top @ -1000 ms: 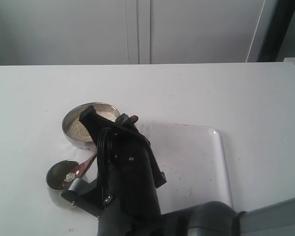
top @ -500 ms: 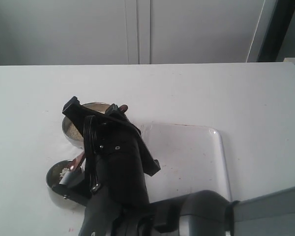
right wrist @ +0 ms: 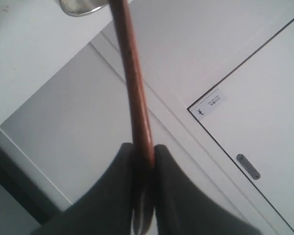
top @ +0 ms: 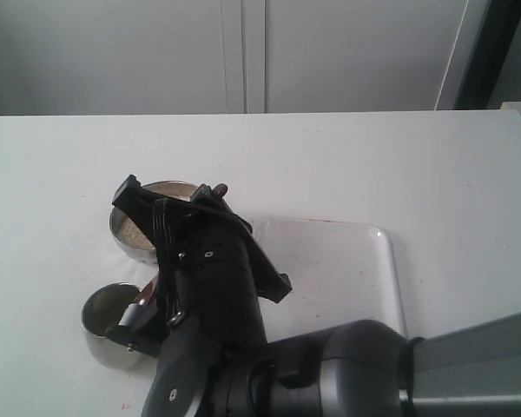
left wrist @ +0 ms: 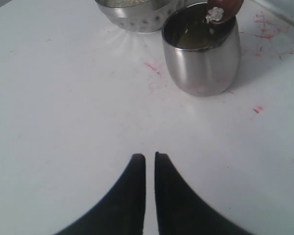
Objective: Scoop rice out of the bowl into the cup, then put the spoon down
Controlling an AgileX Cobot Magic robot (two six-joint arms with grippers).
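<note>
The right gripper (right wrist: pixel 143 151) was pinched on the slim handle of the spoon (right wrist: pixel 131 63), its fingers pressed against the wood from both sides. In the left wrist view, the scoop end of the spoon lay over the far rim of the cup (left wrist: pixel 203 63). A small clump of rice (left wrist: pixel 215 14) clung to the scoop. How much rice lay inside the cup could not be determined because of reflections in the steel. The cup stood upright on the table (left wrist: pixel 63 98), just beside the bowl (left wrist: pixel 137 17) and apart from it. Faint red marks (left wrist: pixel 154 68) were noted on the table surface around the cup. The left gripper (left wrist: pixel 150 164) was over bare table near the cup, its fingers drawn together with only a thin slit between them and nothing held. In the exterior view, the right arm (top: pixel 213 295) masked most of the bowl, and a clear board (top: pixel 347 269) lay flat to its right.
</note>
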